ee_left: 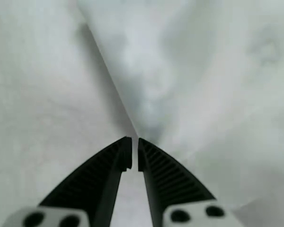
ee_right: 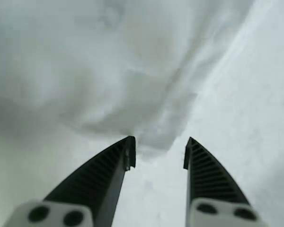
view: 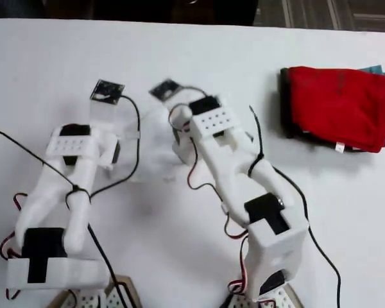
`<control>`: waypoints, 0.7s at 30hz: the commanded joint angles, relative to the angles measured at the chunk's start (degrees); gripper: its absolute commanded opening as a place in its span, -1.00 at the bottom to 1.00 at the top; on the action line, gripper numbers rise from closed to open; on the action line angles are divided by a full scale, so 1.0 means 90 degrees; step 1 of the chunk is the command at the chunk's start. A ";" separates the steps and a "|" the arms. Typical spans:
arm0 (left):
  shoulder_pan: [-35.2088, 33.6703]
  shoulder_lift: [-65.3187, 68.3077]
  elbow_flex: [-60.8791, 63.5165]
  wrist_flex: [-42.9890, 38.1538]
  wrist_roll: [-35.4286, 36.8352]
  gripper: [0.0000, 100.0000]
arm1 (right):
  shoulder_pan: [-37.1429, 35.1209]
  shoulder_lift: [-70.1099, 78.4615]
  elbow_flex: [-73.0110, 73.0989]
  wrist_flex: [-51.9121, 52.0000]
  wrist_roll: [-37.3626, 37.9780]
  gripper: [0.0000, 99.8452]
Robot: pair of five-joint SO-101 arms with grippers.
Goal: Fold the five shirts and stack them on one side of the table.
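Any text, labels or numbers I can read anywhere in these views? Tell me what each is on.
No text can be read in any view.
The white tag on the red shirt: too small to read.
The white shirt: no print visible.

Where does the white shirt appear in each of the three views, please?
High view: the white shirt lies rumpled on the table between the two arms.
Left wrist view: it spreads beyond the left gripper, a fold edge running to the shut fingertips.
Right wrist view: it lies ahead of the open right gripper, one edge between the tips.
Shared landmark: the bare table beside the shirt.
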 commanded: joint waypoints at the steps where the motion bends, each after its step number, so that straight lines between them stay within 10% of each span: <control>1: -0.0039 -0.0332 -0.0034 -0.0059 -0.0029 -0.89 | 0.0112 -0.0669 -0.1328 0.0347 -0.0068 -0.66; 21: 0.0225 -0.0821 -0.0669 0.1289 0.0000 -0.89 | 0.0278 0.4088 -0.6154 -0.0220 -0.0068 -0.95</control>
